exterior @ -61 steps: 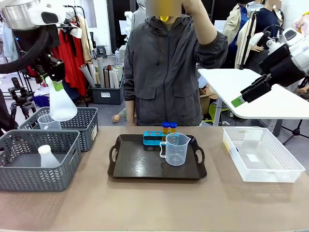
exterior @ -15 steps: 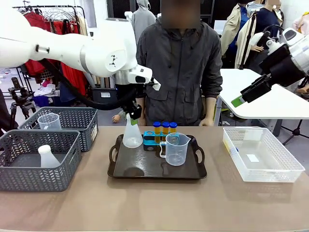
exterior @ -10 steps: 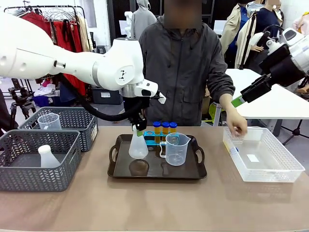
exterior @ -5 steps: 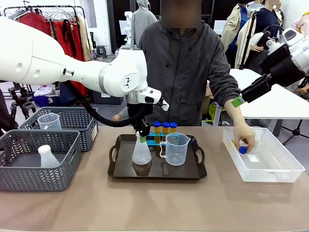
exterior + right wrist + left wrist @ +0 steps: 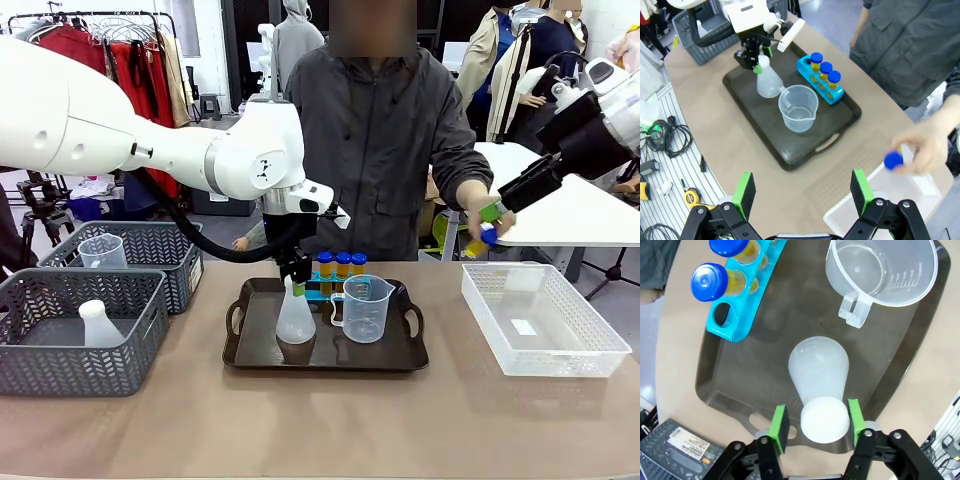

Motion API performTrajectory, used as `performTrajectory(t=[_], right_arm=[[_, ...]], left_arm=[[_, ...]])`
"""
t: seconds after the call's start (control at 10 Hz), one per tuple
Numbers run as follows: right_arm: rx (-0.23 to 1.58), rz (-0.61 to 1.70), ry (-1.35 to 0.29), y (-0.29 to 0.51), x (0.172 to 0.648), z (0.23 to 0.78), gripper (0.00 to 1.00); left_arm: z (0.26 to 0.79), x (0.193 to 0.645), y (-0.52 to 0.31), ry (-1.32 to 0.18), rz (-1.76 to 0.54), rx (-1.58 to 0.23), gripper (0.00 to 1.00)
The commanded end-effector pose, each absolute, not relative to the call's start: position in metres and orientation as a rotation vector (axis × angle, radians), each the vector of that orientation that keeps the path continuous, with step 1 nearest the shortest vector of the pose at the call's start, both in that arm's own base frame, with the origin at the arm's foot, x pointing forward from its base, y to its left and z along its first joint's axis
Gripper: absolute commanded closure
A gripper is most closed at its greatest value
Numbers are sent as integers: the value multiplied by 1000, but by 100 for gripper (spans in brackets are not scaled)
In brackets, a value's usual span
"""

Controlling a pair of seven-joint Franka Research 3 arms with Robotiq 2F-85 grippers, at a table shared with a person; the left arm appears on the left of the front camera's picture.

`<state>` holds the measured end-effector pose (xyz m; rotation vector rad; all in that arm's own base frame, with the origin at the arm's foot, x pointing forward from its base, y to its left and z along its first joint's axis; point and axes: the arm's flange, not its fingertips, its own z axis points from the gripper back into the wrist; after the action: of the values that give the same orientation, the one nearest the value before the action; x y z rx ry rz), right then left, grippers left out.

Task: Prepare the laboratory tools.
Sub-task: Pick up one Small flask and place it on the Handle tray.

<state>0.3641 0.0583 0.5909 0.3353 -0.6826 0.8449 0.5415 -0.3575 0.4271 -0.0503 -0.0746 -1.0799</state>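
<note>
Your left gripper (image 5: 814,427) releases the flask (image 5: 818,374) neck, base toward 12 o'clock on the tray (image 5: 910,340); right gripper (image 5: 802,192) open, empty. Three tubes (image 5: 342,266) racked, one beaker (image 5: 364,308)

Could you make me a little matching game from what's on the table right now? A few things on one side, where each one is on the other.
Things:
1. conical flask
2. measuring beaker
3. blue-capped tube
4. blue rack

Places:
A. in the person's hand, above the table
B. between the left gripper fingers, on the tray
C. holds three tubes, one hole free
D. on the tray, free of either gripper

Pairs: 1-B, 2-D, 3-A, 4-C
</note>
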Motion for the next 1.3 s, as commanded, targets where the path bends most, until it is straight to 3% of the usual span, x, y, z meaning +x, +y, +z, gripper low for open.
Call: performTrajectory(t=[0.0,1.2], right_arm=[[362,843,-690,59,365,592,0],[362,843,-690,59,365,592,0]], left_arm=[[435,540,-353,-66,-1100,-76,0],[504,507,-334,-179,-1062,-24,0]])
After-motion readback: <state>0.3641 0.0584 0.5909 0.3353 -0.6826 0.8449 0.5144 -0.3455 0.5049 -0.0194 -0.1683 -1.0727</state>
